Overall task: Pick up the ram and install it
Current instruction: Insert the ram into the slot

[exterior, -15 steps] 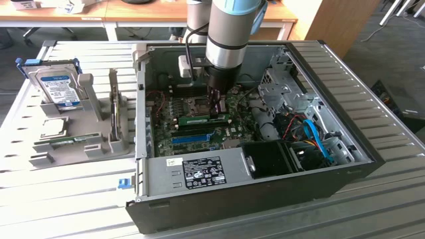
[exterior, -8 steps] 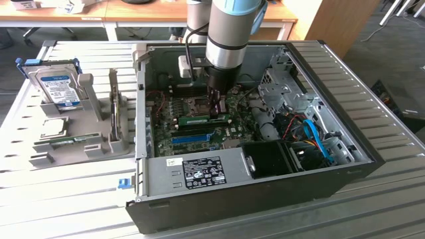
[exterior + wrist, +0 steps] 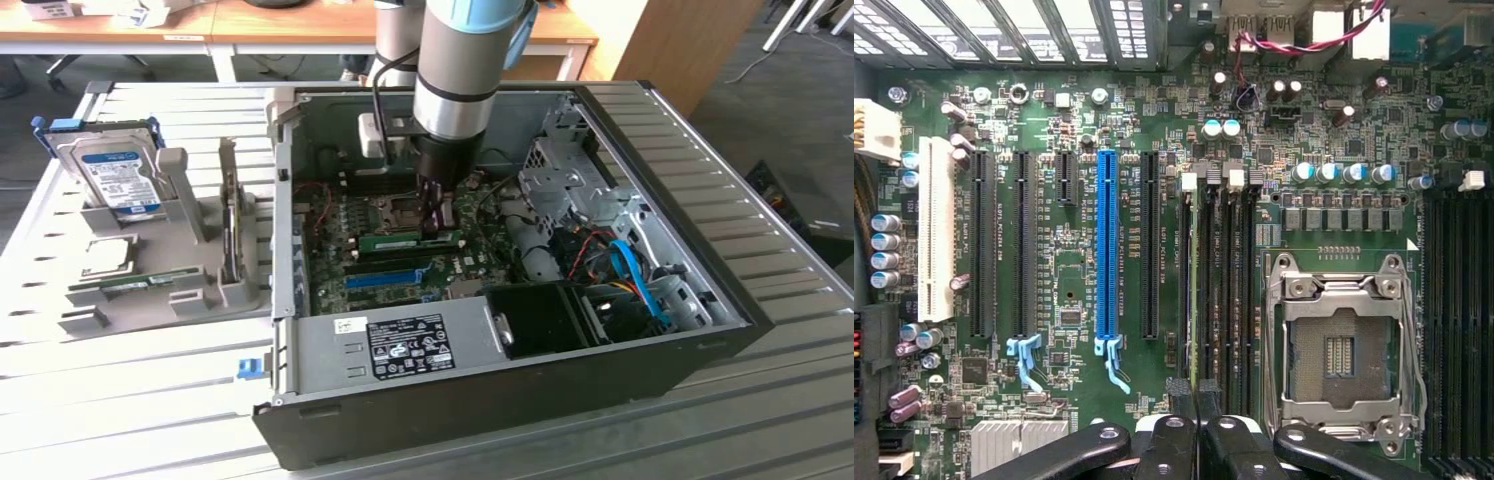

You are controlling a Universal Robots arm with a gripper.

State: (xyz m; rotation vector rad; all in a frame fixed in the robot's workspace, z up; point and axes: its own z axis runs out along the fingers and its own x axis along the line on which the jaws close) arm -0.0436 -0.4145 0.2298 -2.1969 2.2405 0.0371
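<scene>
Green and thin, the ram (image 3: 400, 241) stands on edge in a memory slot of the motherboard (image 3: 1069, 285), near the empty processor socket (image 3: 1341, 350), inside the open computer case (image 3: 400, 400). The jaws are pressed together, pinching its upper edge. Pick-up is done and the ram sits in its slot; full seating and latching cannot be confirmed.

Open room for the hand (image 3: 435, 230) above the motherboard (image 3: 336, 262), between case wall (image 3: 282, 215) and drive cage (image 3: 567, 180).
</scene>
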